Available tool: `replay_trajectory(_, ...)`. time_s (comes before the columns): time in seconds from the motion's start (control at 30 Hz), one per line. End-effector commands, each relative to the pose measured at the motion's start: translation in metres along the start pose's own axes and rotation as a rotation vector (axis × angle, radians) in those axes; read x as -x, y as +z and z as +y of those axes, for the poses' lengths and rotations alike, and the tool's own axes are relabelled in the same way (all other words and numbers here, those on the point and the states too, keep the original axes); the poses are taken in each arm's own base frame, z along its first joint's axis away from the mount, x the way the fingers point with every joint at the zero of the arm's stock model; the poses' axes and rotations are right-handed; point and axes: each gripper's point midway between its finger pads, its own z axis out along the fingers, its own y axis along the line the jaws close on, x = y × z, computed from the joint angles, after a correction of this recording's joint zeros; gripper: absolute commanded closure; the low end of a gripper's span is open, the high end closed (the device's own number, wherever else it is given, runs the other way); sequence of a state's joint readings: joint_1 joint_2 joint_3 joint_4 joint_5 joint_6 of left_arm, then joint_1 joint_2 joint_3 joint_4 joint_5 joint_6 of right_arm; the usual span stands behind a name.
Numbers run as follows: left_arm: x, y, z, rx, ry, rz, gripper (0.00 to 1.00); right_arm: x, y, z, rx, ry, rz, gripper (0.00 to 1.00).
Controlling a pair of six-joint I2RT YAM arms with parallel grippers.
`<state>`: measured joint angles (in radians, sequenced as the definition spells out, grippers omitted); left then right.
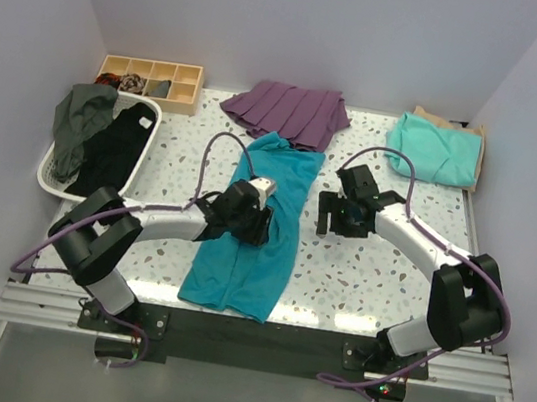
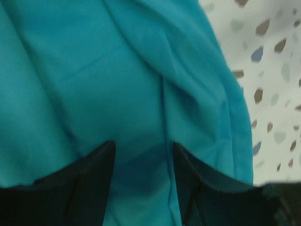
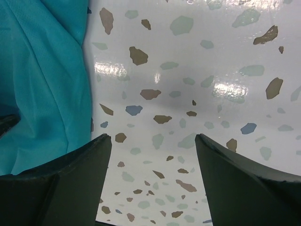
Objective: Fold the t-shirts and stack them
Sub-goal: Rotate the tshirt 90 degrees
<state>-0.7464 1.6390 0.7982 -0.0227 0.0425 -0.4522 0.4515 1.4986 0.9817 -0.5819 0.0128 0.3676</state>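
Teal t-shirt lies on the speckled worktop as a long strip folded lengthwise. It runs from the near edge towards the centre, between the two arms, with loose creases along it.

Left pincer is down over the middle of that strip. In the left wrist view its fingers stand apart, and teal cloth with a seam line fills the gap. Nothing is clamped; can't tell if the tips touch the fabric.

Right pincer sits just right of the strip over bare worktop. Its jaws are wide apart and hold nothing. In the right wrist view the shirt's edge is beside the left-hand finger.

White basket at the left edge holds a grey-green garment and a black garment.

The strip's far end reaches a purple pleated garment at far centre.

Far right corner: mint t-shirt, folded, on top of a tan t-shirt that only shows at the edges.

Far left: wooden divider box with small items in it, too small to identify.
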Motion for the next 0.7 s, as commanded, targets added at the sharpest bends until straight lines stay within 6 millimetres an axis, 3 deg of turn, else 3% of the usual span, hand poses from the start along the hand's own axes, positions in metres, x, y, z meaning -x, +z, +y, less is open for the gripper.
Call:
replay_trajectory(0.0,0.012,-0.008,-0.003,-0.017,-0.071,-0.099,0.43,0.012,-0.003,-0.002,-0.015,0.008,-0.053,0.23)
replay_trajectory(0.17,0.014,-0.008,-0.003,-0.017,-0.071,-0.106,0.42,0.009,0.002,-0.005,-0.020,0.010,-0.038,0.23)
replay_trajectory(0.47,0.047,-0.032,-0.041,-0.173,-0.027,-0.197,0.42,0.006,0.011,-0.002,-0.004,0.020,-0.020,0.23)
replay_trajectory(0.67,0.053,-0.029,-0.043,-0.141,-0.004,-0.194,0.41,0.002,0.016,-0.002,-0.001,0.025,-0.007,0.23)
